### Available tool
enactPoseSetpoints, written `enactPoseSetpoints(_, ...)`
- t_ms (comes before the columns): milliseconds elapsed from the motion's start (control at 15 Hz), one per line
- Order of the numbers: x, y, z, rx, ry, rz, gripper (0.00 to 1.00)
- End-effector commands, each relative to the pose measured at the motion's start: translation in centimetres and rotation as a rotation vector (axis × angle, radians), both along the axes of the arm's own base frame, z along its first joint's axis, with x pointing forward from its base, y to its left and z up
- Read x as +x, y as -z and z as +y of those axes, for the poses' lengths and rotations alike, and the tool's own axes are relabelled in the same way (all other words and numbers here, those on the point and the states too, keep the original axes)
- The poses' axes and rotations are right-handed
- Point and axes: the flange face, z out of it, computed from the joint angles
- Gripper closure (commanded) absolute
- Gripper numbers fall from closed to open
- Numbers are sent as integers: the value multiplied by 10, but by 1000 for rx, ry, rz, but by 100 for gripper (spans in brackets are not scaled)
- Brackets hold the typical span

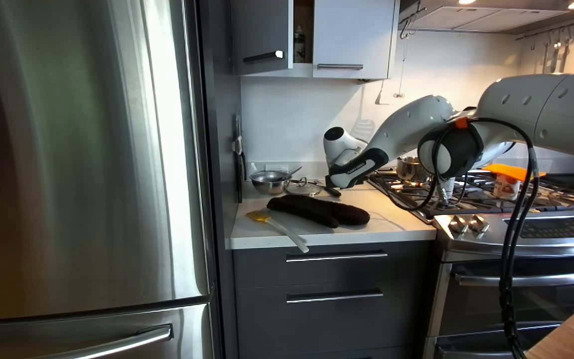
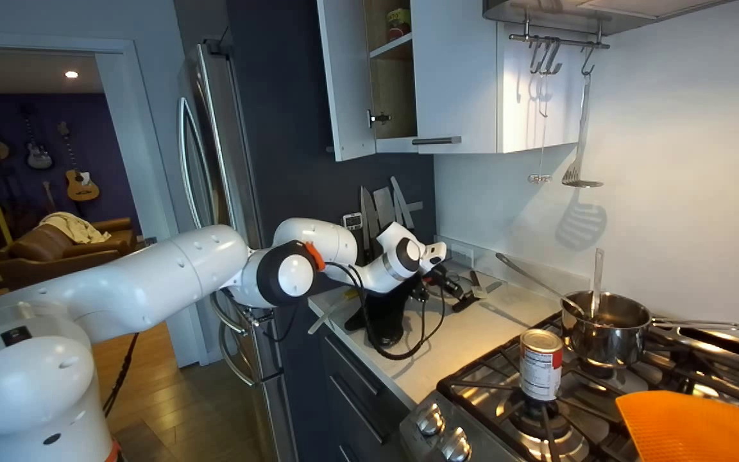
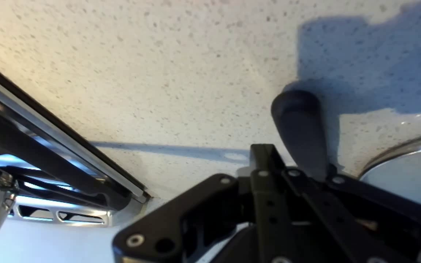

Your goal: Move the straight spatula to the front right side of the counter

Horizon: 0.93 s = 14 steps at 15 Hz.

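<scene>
The pale counter (image 1: 399, 222) holds a black-handled utensil (image 3: 302, 124) near its back. The utensil's handle also shows in an exterior view (image 1: 333, 191); its other end is hidden behind my gripper in the wrist view. A spatula with a yellow head and clear straight handle (image 1: 287, 233) lies at the front left, its handle end over the front edge. I cannot tell which of these is the straight spatula. My gripper (image 3: 264, 148) is low over the back of the counter, beside the black handle. Its fingertips are together with nothing visible between them.
Long dark mitt-like things (image 1: 317, 209) lie mid-counter. A metal bowl (image 1: 268, 183) and a glass lid (image 1: 304, 188) stand at the back left. The gas stove (image 2: 517, 443) borders the counter, with a pot (image 2: 607, 333) and a can (image 2: 541, 369). A refrigerator (image 1: 82, 149) stands beside the counter, to its left.
</scene>
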Motion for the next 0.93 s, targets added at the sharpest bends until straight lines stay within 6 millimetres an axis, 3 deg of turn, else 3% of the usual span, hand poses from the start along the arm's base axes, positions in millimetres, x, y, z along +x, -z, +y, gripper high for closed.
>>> enactPoseSetpoints(0,0,12,-1,-23,-85,-55,100)
enactPoseSetpoints(400,-3,25,-2,-1,-186,-104,100)
enactPoseSetpoints(867,-8,37,-4,82,-210,41,100)
